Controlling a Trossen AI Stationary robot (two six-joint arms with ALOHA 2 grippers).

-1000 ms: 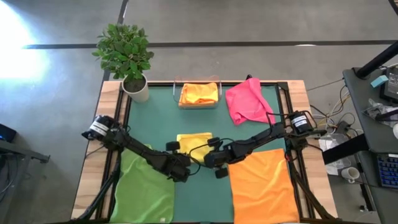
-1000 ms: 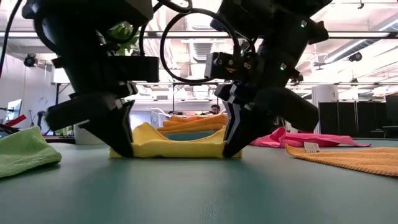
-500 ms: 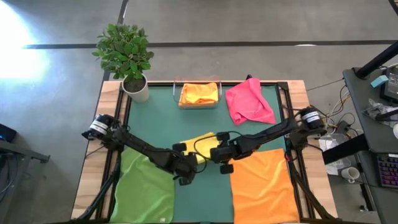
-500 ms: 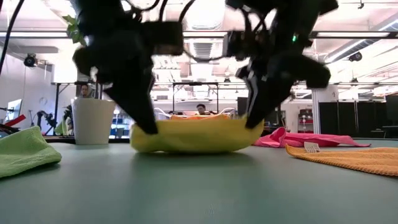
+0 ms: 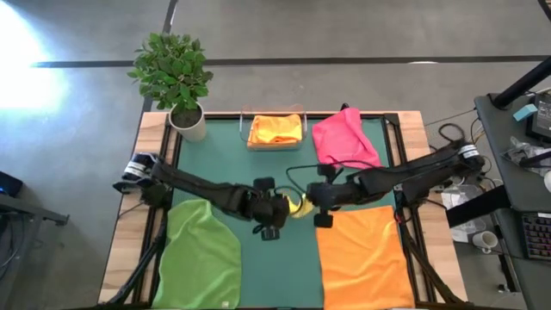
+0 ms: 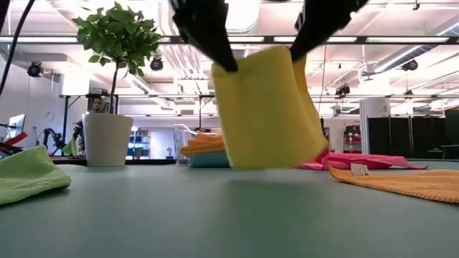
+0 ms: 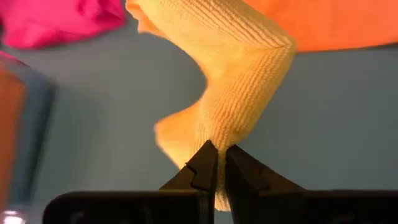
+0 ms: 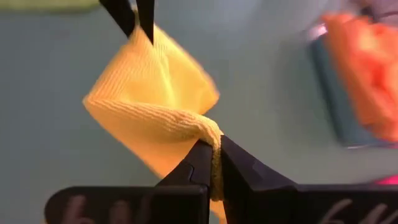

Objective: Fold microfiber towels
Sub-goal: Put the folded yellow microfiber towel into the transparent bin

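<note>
Two flat towels (image 5: 202, 263) beside lifted yellow towel (image 6: 267, 107)

Both arms stretched inward over mid-table, left gripper (image 5: 285, 209) and right gripper (image 5: 303, 203) nearly meeting, raised, each clamped tight on a top corner of the hanging yellow towel (image 6: 267, 107).

The yellow towel (image 7: 239, 74) is ribbed, fuzzy cloth, matt. The orange towel (image 5: 364, 258) and green towel (image 5: 200, 263) look like the same soft nap. The table (image 6: 229, 215) mat is smooth, matt green; its side edges (image 5: 120, 250) are pale wood.
</note>
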